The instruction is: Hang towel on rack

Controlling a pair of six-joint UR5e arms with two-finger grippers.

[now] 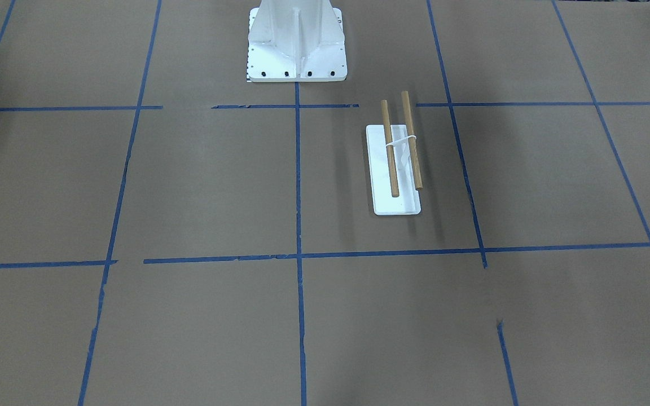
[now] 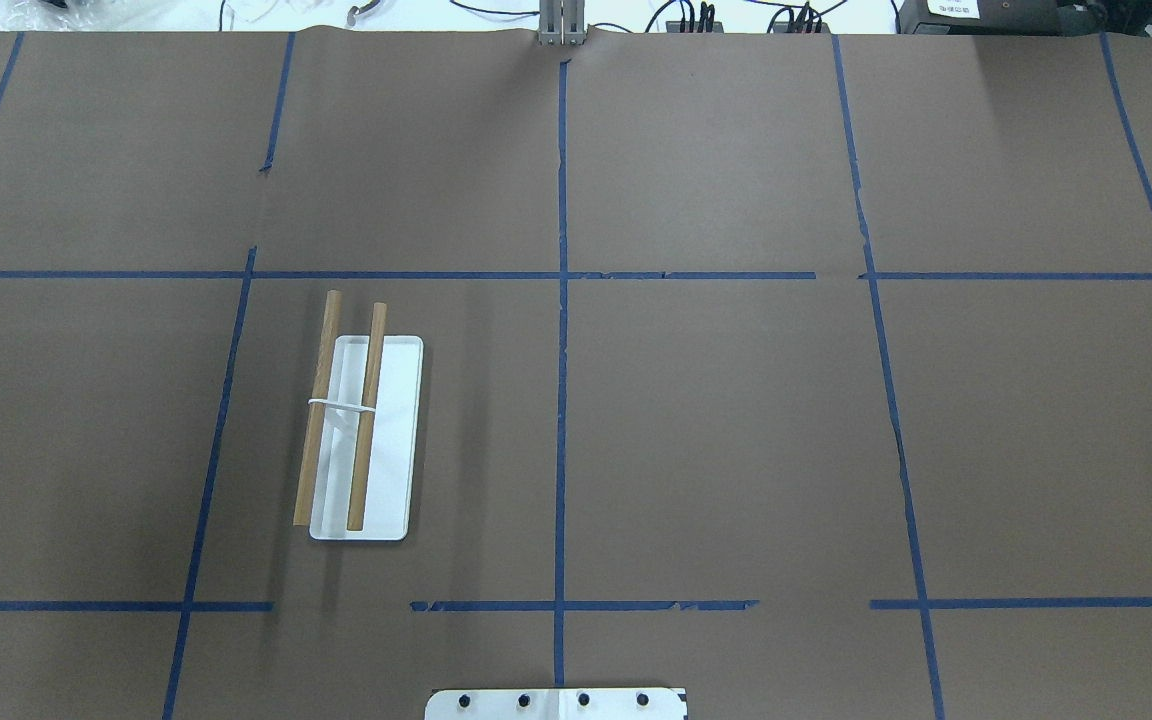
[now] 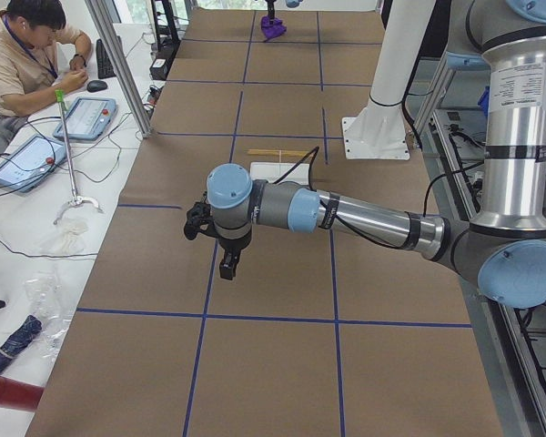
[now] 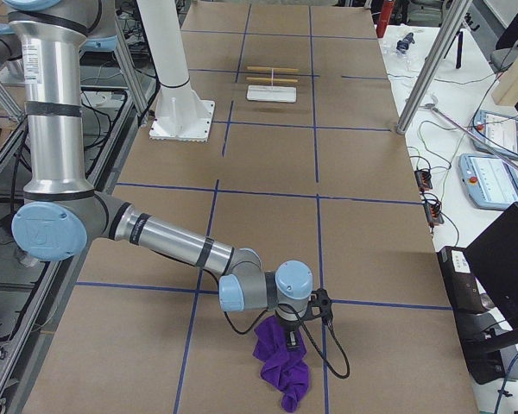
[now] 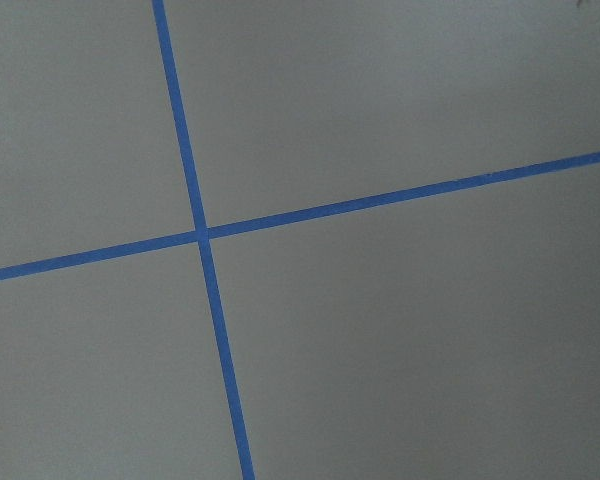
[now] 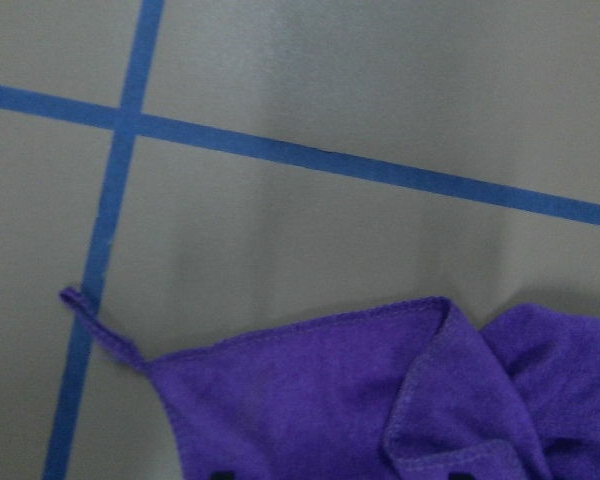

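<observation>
The rack [image 1: 398, 149] has two wooden dowels on a white base plate; it stands bare on the brown table and also shows in the overhead view [image 2: 351, 420] and small in the right side view [image 4: 272, 76]. The purple towel [image 4: 281, 366] lies bunched under my right gripper [image 4: 292, 338] at the table's right end, far from the rack. The right wrist view shows the towel [image 6: 360, 400] close up, its looped corner free. The gripper is not yet shut on it. My left gripper [image 3: 227, 264] hovers over the table's left end, empty; I cannot tell if it is open.
The white bolted pedestal [image 1: 297, 45] stands at the robot's side of the table, near the rack. Blue tape lines [image 5: 205, 235] cross the brown paper. An operator [image 3: 27, 55] with tablets sits beyond the far table edge. Metal posts [image 4: 432, 60] stand there too.
</observation>
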